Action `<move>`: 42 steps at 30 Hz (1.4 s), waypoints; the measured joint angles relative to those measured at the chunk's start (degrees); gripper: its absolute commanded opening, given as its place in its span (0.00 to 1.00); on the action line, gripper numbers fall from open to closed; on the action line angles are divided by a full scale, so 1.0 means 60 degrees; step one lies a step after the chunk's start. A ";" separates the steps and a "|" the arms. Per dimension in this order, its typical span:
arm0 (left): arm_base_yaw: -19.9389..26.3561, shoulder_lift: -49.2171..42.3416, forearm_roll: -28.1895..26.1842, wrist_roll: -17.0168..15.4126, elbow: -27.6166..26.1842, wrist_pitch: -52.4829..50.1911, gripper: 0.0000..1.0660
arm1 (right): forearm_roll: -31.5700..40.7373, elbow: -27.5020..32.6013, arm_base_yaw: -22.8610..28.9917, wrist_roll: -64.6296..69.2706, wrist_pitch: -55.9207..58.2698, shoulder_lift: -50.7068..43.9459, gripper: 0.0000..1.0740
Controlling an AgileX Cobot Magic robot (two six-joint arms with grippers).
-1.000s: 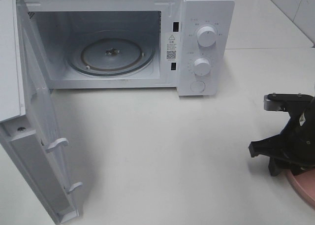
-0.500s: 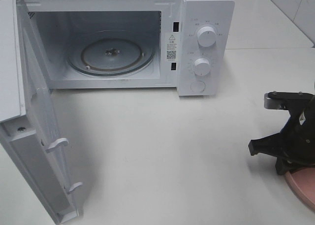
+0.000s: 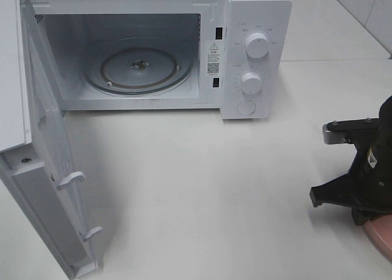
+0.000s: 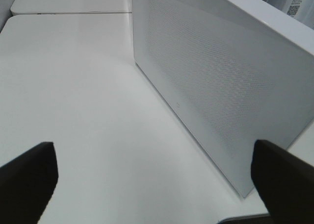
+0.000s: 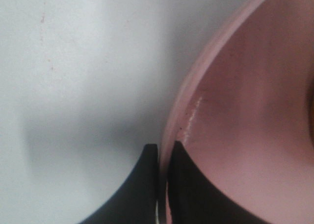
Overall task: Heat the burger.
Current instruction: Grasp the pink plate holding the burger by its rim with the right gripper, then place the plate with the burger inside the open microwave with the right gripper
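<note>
The burger's edge just shows at the right edge of the right wrist view. A pink plate (image 5: 245, 136) fills much of the right wrist view, and only its edge (image 3: 381, 234) shows at the lower right of the exterior high view. My right gripper (image 5: 164, 153) is shut on the plate's rim, one finger inside it and one outside. From above, that gripper shows at the right edge of the view. My left gripper (image 4: 154, 185) stands wide open with nothing between its fingers (image 4: 27, 180), next to the outer face of the microwave door (image 4: 221, 87). It does not show in the exterior high view.
The white microwave (image 3: 254, 53) stands at the back, its door (image 3: 43, 188) swung open to the left. Its glass turntable (image 3: 138, 68) carries nothing. White table (image 3: 202, 188) lies between the microwave and the plate.
My right gripper has closed onto the plate's rim, and the right arm has shifted a little toward the table's front edge. The left gripper has stayed open and still.
</note>
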 measured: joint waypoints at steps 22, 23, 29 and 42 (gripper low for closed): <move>0.0000 0.0000 0.0000 0.0000 0.0000 0.0000 0.94 | -0.1528 0.0048 0.1757 0.1700 0.1089 0.0000 0.00; 0.0000 0.0000 0.0000 0.0000 0.0000 0.0000 0.94 | -0.1595 0.0048 0.1824 0.1757 0.1146 0.0000 0.00; 0.0000 0.0000 0.0000 0.0000 0.0000 0.0000 0.94 | -0.2005 0.0048 0.2263 0.2101 0.1547 0.0010 0.00; 0.0000 0.0000 0.0000 0.0000 0.0000 0.0000 0.94 | -0.2693 0.0057 0.2397 0.2330 0.2521 -0.0888 0.00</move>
